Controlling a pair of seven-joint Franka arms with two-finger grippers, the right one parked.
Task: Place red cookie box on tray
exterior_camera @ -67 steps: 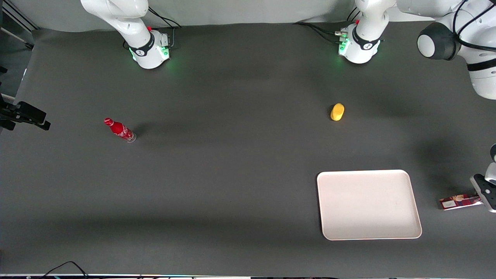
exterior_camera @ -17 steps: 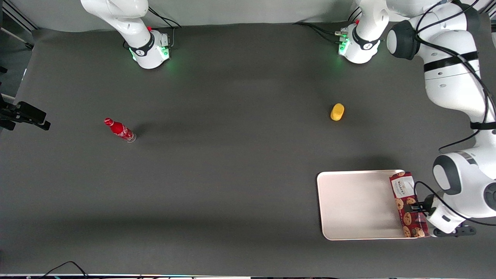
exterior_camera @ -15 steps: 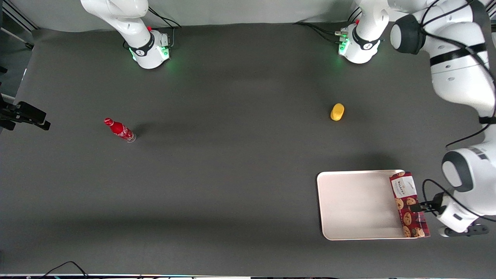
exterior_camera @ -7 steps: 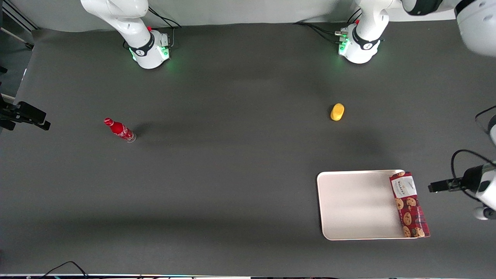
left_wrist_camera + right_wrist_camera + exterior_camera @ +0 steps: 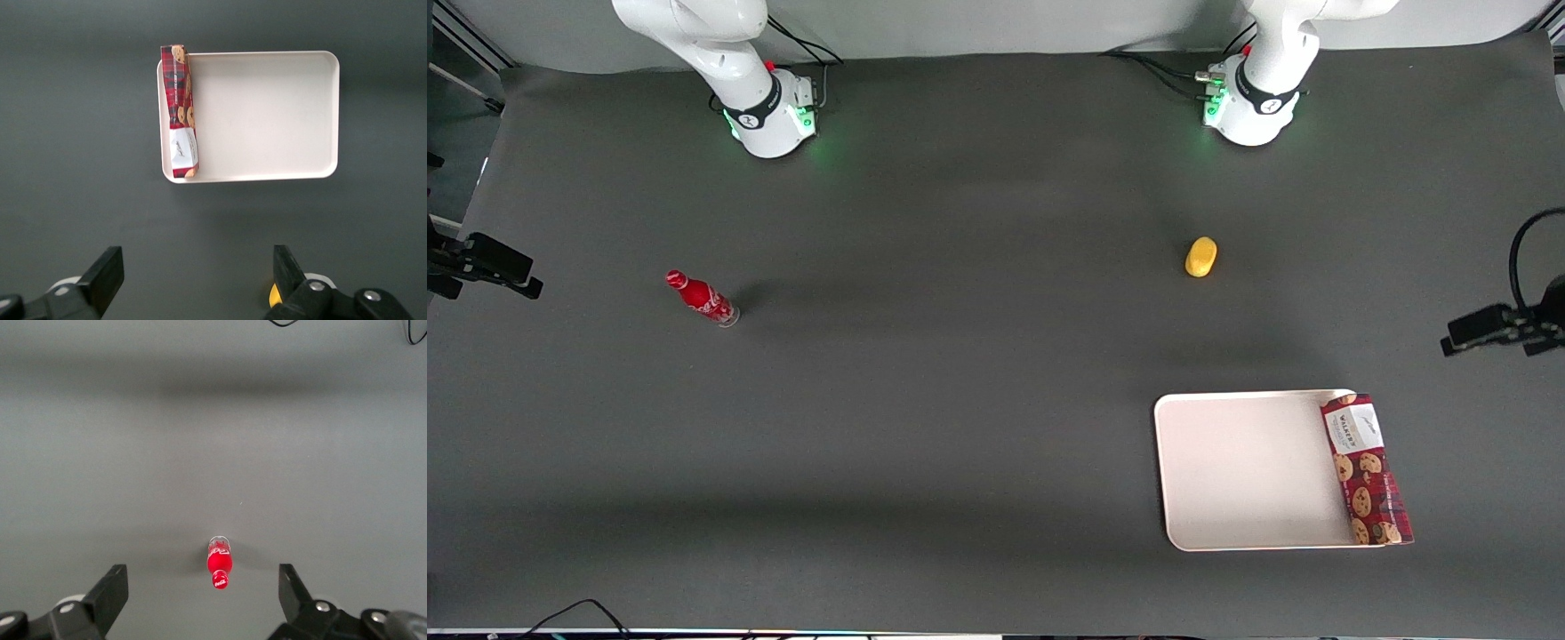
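**Red cookie box: lying on tray edge, released**

Red cookie box (image 5: 1368,468) is lying flat along the tray (image 5: 1245,471) edge toward the working arm's end, possibly overhanging the rim. Likely handling as a light, stiff carton, it is best pinched across its narrow width near mid-length. Gripper (image 5: 193,283) is hanging high above the desk (image 5: 960,400), fingers spread wide, holding nothing. A second ago it was beside the box; now it is withdrawing.
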